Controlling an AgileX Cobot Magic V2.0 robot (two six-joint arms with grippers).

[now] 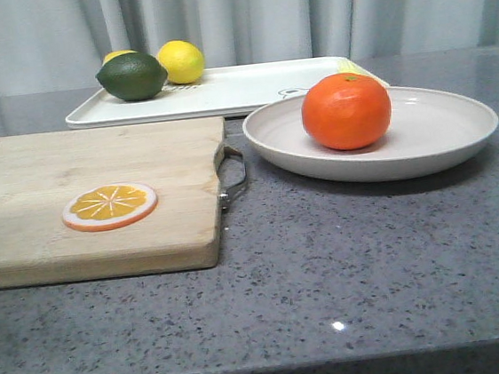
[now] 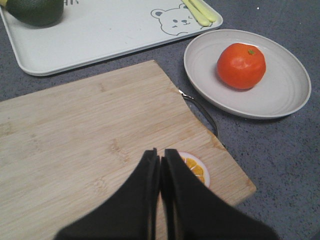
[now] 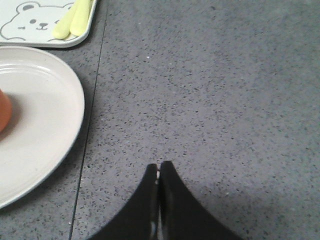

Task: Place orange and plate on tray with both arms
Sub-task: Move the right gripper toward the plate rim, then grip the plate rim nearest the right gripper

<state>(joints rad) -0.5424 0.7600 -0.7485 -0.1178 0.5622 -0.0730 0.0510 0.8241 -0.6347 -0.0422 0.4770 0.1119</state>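
Beige plate [image 1: 441, 136] lying off tray [image 1: 248, 89], at its 5 o'clock, orange [image 1: 346, 111] sitting in it. Left gripper [image 2: 160, 156] and right gripper [image 3: 158, 169] both pinched together, carrying nothing. Judging: approach step; next needs fingers parting, reaching plate rim and fruit.

The whole orange [image 1: 346, 111] sits upright on the beige plate [image 1: 441, 136], just before the white bear-printed tray [image 1: 248, 87].

Matte black tapered fingers [image 2: 150, 200] on both arms, unmarked.
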